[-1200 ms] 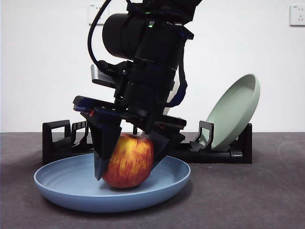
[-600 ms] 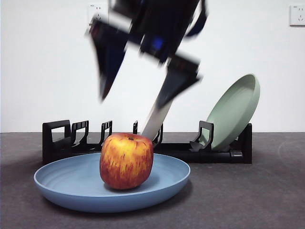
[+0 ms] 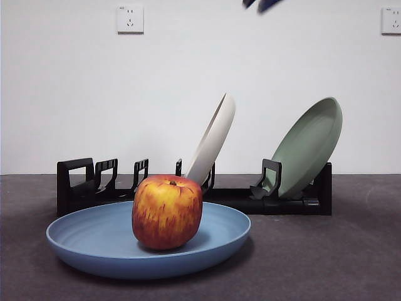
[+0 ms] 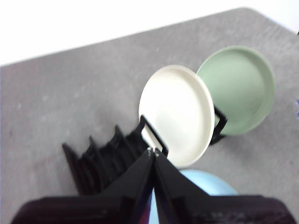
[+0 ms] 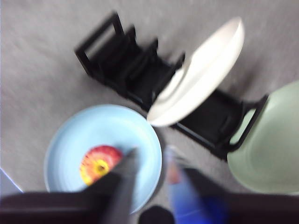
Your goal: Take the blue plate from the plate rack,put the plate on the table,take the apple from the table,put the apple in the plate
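Nearest in the front view lies the blue plate (image 3: 148, 243), flat on the dark grey table (image 3: 326, 263), left of centre. The apple (image 3: 166, 211) sits upright in the plate with its stem dimple on top, a little right of the plate's middle, and nothing is touching it. Just behind the plate stands the plate rack (image 3: 100, 185), a long black piece running left to right, with its left-hand prongs unoccupied. A cream-white plate (image 3: 213, 141) leans in a slot near the rack's middle, its top tilted to the right, and a sage-green plate (image 3: 308, 148) leans the same way at the right end. Behind everything is a white wall with a socket (image 3: 130, 18) at upper left and another socket (image 3: 391, 20) at upper right. A dark tip at the top edge is all this view shows of an arm. The right gripper (image 5: 149, 156) is high above the table, looking down on the apple (image 5: 100, 164) in the blue plate (image 5: 84, 135); its jaws stand apart and grasp nothing, though that picture is blurred. The left gripper (image 4: 153, 151) is also raised clear of everything, over the rack (image 4: 100, 161), with its jaws pressed together at the tips and nothing between them; a small part of the blue plate (image 4: 212, 184) shows beyond them.
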You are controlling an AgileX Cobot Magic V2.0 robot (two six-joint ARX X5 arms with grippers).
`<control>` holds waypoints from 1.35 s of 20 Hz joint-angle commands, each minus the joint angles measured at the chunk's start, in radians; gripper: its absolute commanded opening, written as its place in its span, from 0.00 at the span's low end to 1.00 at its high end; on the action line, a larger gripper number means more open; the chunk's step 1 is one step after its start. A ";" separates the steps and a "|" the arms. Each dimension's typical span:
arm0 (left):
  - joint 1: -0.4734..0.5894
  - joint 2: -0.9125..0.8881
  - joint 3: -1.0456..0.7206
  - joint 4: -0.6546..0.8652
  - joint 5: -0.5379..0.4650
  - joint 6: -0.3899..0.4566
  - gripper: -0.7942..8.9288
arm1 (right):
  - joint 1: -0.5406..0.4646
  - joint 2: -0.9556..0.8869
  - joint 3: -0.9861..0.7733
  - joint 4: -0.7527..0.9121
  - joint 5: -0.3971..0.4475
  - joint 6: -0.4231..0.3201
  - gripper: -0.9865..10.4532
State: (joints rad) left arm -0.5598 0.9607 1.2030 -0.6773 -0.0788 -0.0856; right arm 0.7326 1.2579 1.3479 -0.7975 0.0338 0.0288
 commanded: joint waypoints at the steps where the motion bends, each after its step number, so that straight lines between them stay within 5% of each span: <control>1: -0.013 -0.006 -0.037 0.067 0.006 0.012 0.07 | 0.000 -0.044 -0.027 0.043 -0.001 -0.034 0.08; 5: -0.057 -0.038 -0.177 0.208 0.004 0.011 0.07 | 0.000 -0.117 -0.138 0.163 -0.002 -0.034 0.08; 10: -0.093 -0.081 -0.428 0.418 0.000 0.005 0.07 | 0.000 -0.249 -0.479 0.450 -0.002 0.038 0.08; 15: -0.096 -0.101 -0.672 0.713 0.004 -0.075 0.07 | 0.000 -0.329 -0.753 0.689 0.002 0.090 0.08; 27: -0.100 -0.101 -0.674 0.669 0.055 -0.074 0.08 | 0.000 -0.323 -0.759 0.681 0.051 0.090 0.09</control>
State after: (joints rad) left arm -0.6579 0.8600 0.5327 -0.0132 -0.0265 -0.1577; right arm 0.7326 0.9375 0.5934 -0.1253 0.0818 0.1089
